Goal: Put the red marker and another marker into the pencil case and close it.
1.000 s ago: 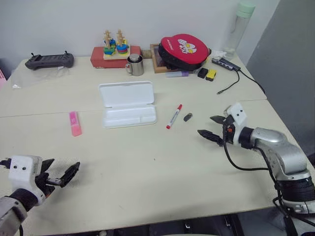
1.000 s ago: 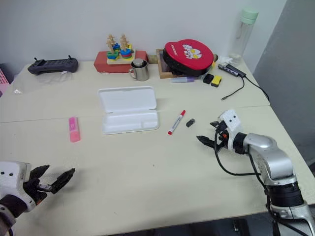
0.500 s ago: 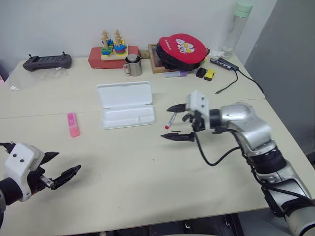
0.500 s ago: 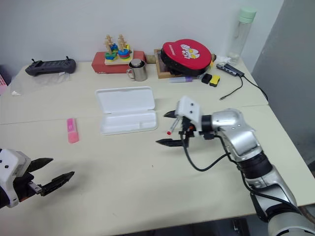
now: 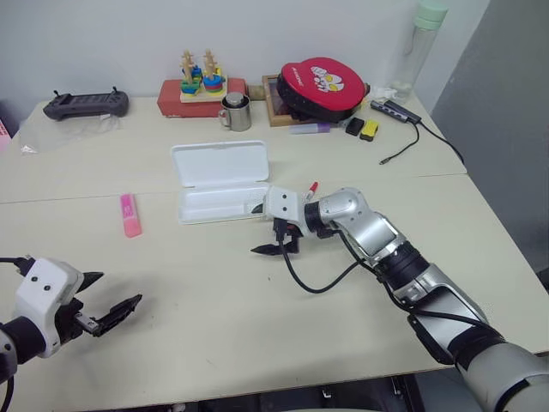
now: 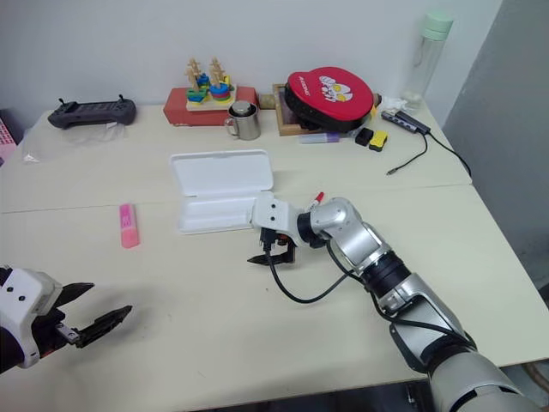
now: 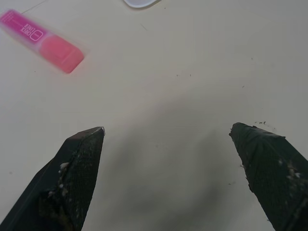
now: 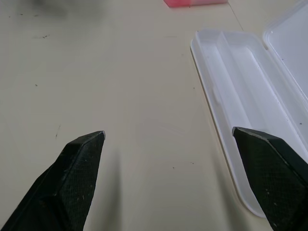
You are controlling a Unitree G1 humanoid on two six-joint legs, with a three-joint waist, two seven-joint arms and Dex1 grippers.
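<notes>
Your right gripper (image 5: 268,230) hangs low over the tabletop w/ its black fingers spread wide and nothing between them, just off the near right corner of the white rectangular hinged plastic pencil case (image 5: 222,182), which lies open, lid back flat, tray bare. The slim white-barrelled red marker w/ red cap (image 5: 310,187) lies on the far side of that gripper, mostly hidden behind its wrist and forearm; only the cap end shows, so its long axis can't be read in full, but it appears to run diagonally away from you. The right arm is clearly the nearer one for it, but the gripper is moving left, away from it. Your left gripper (image 5: 103,307) is also spread apart and empty, well short of the chunky flat pink highlighter (image 5: 129,215), which lies beyond it, long axis running away from you, beside the case's left end. Count: 1 red marker, 1 pink highlighter, 1 case, 2 grippers.
</notes>
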